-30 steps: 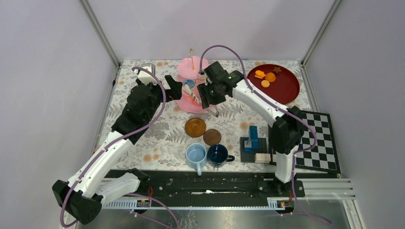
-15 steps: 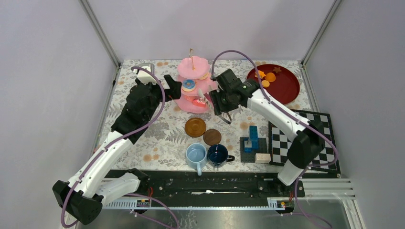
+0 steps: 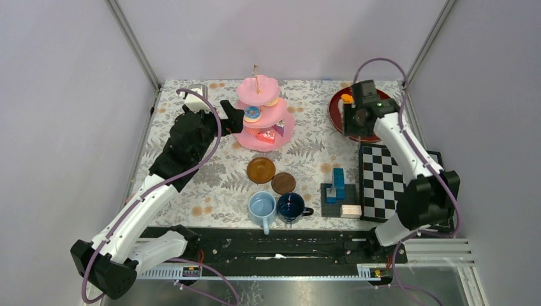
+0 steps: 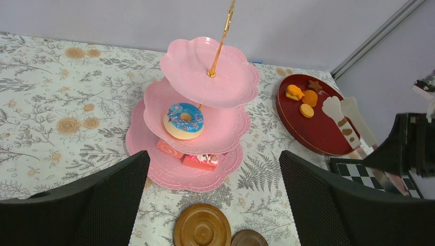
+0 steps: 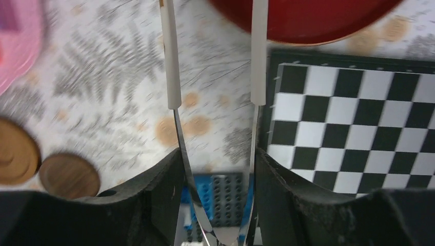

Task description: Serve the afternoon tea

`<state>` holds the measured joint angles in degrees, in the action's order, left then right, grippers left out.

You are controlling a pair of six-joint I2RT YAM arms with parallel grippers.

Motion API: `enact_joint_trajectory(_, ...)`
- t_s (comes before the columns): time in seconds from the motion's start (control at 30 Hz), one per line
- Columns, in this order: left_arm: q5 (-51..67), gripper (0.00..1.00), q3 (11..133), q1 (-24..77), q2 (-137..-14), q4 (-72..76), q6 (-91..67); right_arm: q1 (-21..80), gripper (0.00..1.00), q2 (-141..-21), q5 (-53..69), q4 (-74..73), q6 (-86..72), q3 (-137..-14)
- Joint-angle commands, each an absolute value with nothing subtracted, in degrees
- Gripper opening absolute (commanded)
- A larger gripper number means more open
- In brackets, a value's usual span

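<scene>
My claw (image 4: 213, 169) gapes wide, the pink stand (image 4: 195, 72) straight ahead of it, a blue doughnut (image 4: 183, 120) on its middle tier. Two brown saucers (image 4: 202, 231) lie nearer, below the gap; a red tray (image 4: 313, 136) sits ahead-right.

pink stand (image 4: 233, 84), dark red tray (image 4: 319, 130), black-and-white chequered board (image 5: 359, 113), leaf-patterned tablecloth (image 4: 51, 105), brown saucers (image 3: 261, 169), white-and-silver tongs (image 5: 173, 77)

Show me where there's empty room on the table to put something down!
Bare cloth lies between the pink stand and the red plate, and again left of the saucers and mugs. It is crowded in the near middle, where saucers, mugs and block stack sit close together.
</scene>
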<state>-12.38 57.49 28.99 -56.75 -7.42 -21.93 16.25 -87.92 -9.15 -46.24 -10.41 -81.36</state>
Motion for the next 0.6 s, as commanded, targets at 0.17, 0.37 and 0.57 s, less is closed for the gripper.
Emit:
enact_joint_trajectory(0.17, -12.8, 0.99, 57.7, 31.2, -57.0, -5.4, -21.7, 1.7, 0.55, -103.1, -6.5, -44.9, -9.0, -94.5)
enact_joint_trajectory(0.37, -13.4, 0.99, 58.0, 31.8, -57.0, -5.8, -21.3, -4.0, 0.56, -112.0, -1.1, -45.7, -7.4, -100.5)
enact_joint_trajectory(0.57, -13.9, 0.99, 58.1, 32.0, -57.3, -6.0, -21.0, -4.6, 0.57, -115.5, -0.2, -45.6, -6.6, -104.3)
